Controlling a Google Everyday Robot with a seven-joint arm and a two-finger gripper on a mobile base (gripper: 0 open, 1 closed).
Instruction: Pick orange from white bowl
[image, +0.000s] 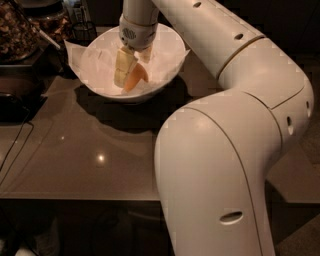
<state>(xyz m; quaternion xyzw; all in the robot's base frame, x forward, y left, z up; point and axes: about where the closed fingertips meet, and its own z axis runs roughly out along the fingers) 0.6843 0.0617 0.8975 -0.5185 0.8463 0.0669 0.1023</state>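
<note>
The white bowl (167, 75), lined with crumpled white paper, stands at the back of the dark table. The pale orange (136, 78) lies inside it near the front wall. My gripper (129, 70) reaches down into the bowl from above and sits right at the orange, partly covering its left side. My large white arm fills the right half of the view.
A dark container of brown bits (17, 30) and a small wire holder (82, 30) stand at the back left, close to the bowl. A black cable (12, 150) runs along the table's left side. The glossy brown tabletop (90, 160) extends toward the front edge.
</note>
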